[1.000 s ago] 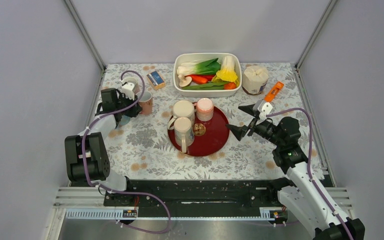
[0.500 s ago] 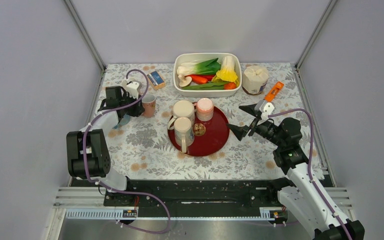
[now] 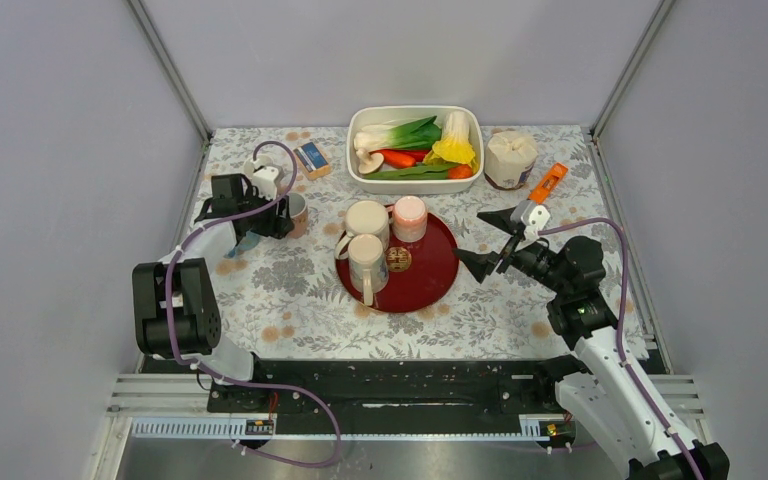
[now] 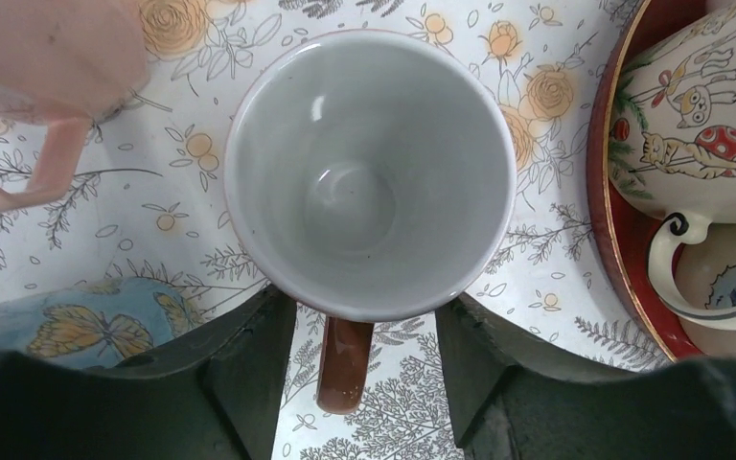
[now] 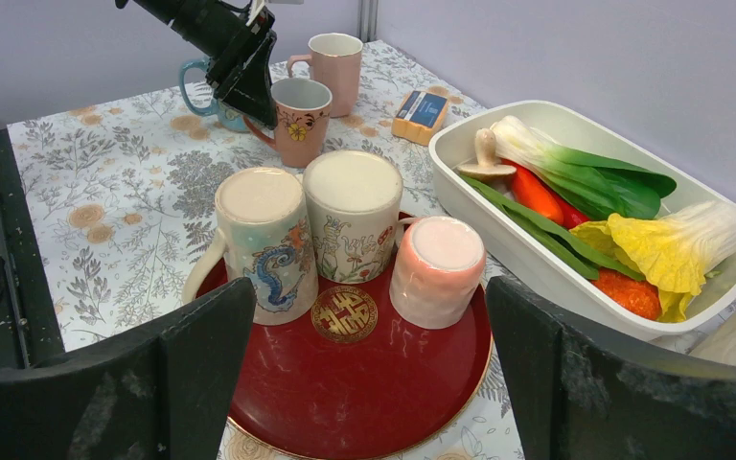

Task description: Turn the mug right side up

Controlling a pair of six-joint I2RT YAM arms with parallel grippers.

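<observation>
A brown floral mug (image 4: 369, 177) stands upright on the tablecloth, its white inside facing up in the left wrist view. Its brown handle (image 4: 345, 359) lies between the fingers with a gap on each side. My left gripper (image 4: 364, 305) is open, pointing down over the handle side of the mug. The right wrist view shows this gripper (image 5: 241, 59) beside the mug (image 5: 299, 120). In the top view the gripper (image 3: 282, 215) hides the left part of the mug (image 3: 299, 207). My right gripper (image 3: 470, 237) is open and empty, hovering right of the red tray (image 3: 438, 280).
Three mugs stand upside down on the red tray (image 5: 393, 383): a seahorse mug (image 5: 261, 240), a cat mug (image 5: 353, 225) and a pink cup (image 5: 438, 268). A pink mug (image 5: 333, 65) and a blue mug (image 5: 196, 91) stand at far left. A white vegetable tub (image 3: 415, 148) is at the back.
My left gripper has carried the brown mug slightly right and opened, so the mug is now partly hidden in the top view. The right arm has barely moved.
</observation>
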